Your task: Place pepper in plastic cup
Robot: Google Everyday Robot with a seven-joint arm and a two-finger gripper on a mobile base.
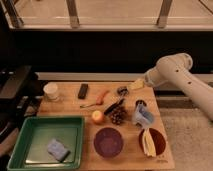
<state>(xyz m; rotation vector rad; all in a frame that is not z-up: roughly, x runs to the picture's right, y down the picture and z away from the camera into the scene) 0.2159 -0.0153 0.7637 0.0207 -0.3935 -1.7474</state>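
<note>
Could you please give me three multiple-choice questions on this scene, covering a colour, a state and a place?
1. What colour is the tray? A green B red C white
2. The gripper, over the table's far side, is: A open and empty B shut on a spoon C shut on a cloth
3. Where is the pepper? A in the tray B in the gripper C on the table
Answers: 1 A, its walls are green; 2 A, it touches no object; 3 C, it lies on bare wood left of the gripper.
</note>
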